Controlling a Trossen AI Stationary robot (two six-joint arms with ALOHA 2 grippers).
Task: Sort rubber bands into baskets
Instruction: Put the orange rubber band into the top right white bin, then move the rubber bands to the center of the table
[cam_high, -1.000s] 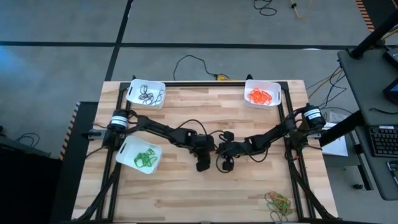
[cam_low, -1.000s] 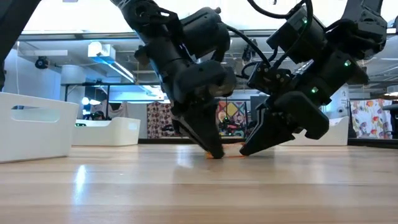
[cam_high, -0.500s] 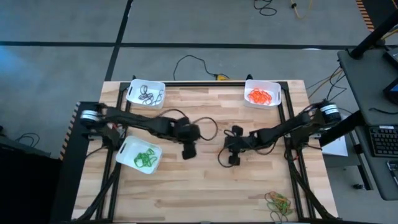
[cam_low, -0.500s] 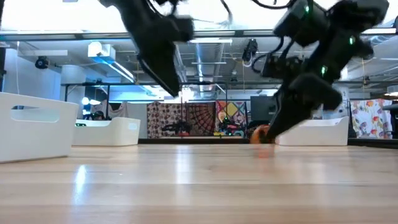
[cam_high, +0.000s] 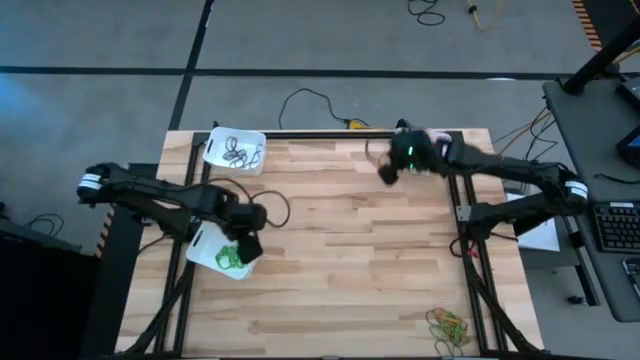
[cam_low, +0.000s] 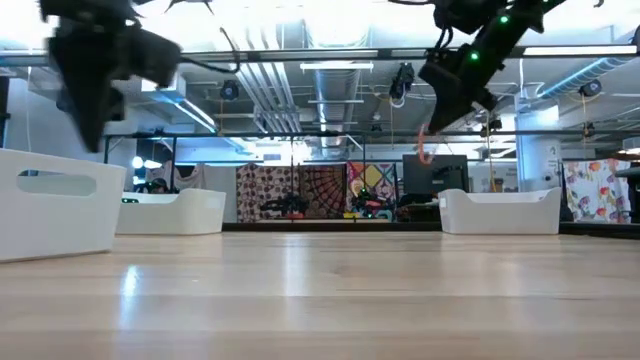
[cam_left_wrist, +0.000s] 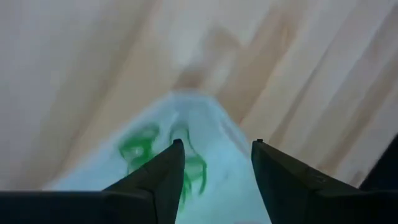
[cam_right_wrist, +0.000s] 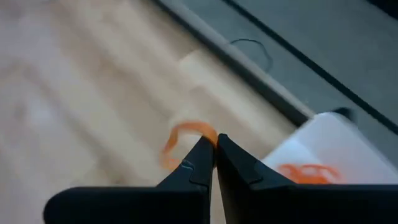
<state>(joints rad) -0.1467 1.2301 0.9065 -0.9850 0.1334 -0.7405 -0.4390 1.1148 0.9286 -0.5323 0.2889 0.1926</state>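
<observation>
The right hand (cam_right_wrist: 215, 157) is pinched shut on an orange rubber band (cam_right_wrist: 186, 138), which curls out from between its fingertips. In the high view this hand (cam_high: 386, 172) is raised over the far part of the wooden surface (cam_high: 350, 260), just beside the basket of orange bands (cam_right_wrist: 323, 155), which the arm largely covers from above. In the low view the band (cam_low: 424, 146) dangles from the hand, well above the surface.

The left hand (cam_left_wrist: 214, 168) has its fingers spread apart with nothing between them. It hangs over the basket of green bands (cam_high: 222, 250) at the left edge of the surface, and the green loops (cam_left_wrist: 140, 148) show beneath and beside its fingers.

A third basket (cam_high: 236, 150) at the far left corner holds dark bands (cam_high: 238, 154). A loose heap of mixed bands (cam_high: 447, 325) lies at the near right corner of the surface, well apart from both hands
</observation>
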